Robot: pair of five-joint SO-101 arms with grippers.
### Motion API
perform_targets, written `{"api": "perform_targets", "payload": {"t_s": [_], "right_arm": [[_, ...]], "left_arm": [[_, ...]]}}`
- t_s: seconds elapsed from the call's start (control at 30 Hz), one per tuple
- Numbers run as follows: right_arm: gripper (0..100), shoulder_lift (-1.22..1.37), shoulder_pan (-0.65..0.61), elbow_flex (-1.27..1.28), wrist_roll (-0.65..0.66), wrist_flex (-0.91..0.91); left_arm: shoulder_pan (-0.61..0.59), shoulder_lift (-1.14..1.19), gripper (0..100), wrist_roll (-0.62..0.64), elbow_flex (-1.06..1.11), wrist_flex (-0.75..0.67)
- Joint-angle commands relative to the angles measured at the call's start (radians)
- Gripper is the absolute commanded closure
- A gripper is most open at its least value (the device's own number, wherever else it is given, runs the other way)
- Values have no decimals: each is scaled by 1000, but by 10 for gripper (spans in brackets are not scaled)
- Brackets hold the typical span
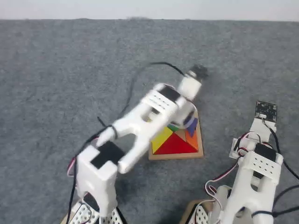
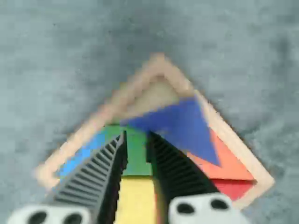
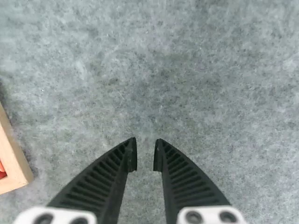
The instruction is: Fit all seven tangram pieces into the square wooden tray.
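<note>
Pieces in bright colours cover most of the square wooden tray [image 1: 177, 156], which lies on the grey bench [image 1: 70, 70] ahead of the two arms, with the left arm [image 1: 140, 123] stretched out over it. The left claw [image 2: 137, 140] hangs low above the middle of the tray. Its fingers are a narrow gap apart and grip nothing, and the green piece [image 2: 136, 161] shows through the gap. That stance looks suited to nudging or pressing a piece rather than carrying one. Beside its tips lies the dark blue triangle [image 2: 180, 123], which seems to sit askew, one corner reaching over the orange piece [image 2: 226, 163]. A patch of bare wood shows in the tray corner beyond it, so I judge this triangle has yet to drop into its slot. The yellow piece [image 2: 135, 200], red piece [image 1: 175, 145] and light blue piece [image 2: 79, 156] look flat and seated. The right claw [image 3: 145, 154] hovers over bare bench near one corner of the tray, fingers slightly apart and empty, probably parked out of the way.
</note>
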Motion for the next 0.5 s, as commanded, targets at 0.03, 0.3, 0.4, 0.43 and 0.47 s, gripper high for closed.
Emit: {"api": "perform_targets", "payload": {"t_s": [0.03, 0.3, 0.4, 0.43, 0.47], "right_arm": [[924, 4, -90, -141, 26, 28], [924, 262, -493, -559, 25, 289], [891, 348, -690, -589, 18, 292], [868, 372, -740, -589, 17, 278], [849, 397, -783, -589, 17, 271]], "left_arm": [[-187, -336, 938, 3, 24, 63], [-594, -885, 932, -132, 562, 80], [-700, -957, 869, -175, 814, -11], [-724, -967, 842, -176, 881, -44], [-741, -971, 821, -178, 944, -83]]}}
